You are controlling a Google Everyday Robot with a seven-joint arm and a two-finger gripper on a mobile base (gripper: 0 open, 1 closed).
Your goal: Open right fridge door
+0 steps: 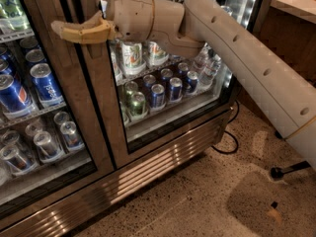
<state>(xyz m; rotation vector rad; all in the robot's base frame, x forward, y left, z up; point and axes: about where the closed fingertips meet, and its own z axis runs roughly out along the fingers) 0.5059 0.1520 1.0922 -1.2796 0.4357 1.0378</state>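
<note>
gripper (59, 29) sits high in the view, pointing left, lying across the brown stiles where the two doors meet. its tip reaches over the edge of the left door (44, 132). i cannot tell how the jaws stand; they read as one flat tan-and-yellow shape from this angle. the wrist sits directly in front of the upper glass of the right door (104, 117), with the arm (247, 58) running down and to the right out of view. the right door appears closed, its frame in line with the left door's frame, with a dark vertical edge running down between them. the led strip (248, 14) glows along its far right side. through its glass i see cans (158, 95) in rows on a shelf and bottles above them. through the left door, blue pepsi cans (42, 85) and silver cans below. a ribbed steel grille (148, 169) runs under both doors. a black cable (228, 141) loops on the speckled floor (197, 206) near the fridge's right corner.
</note>
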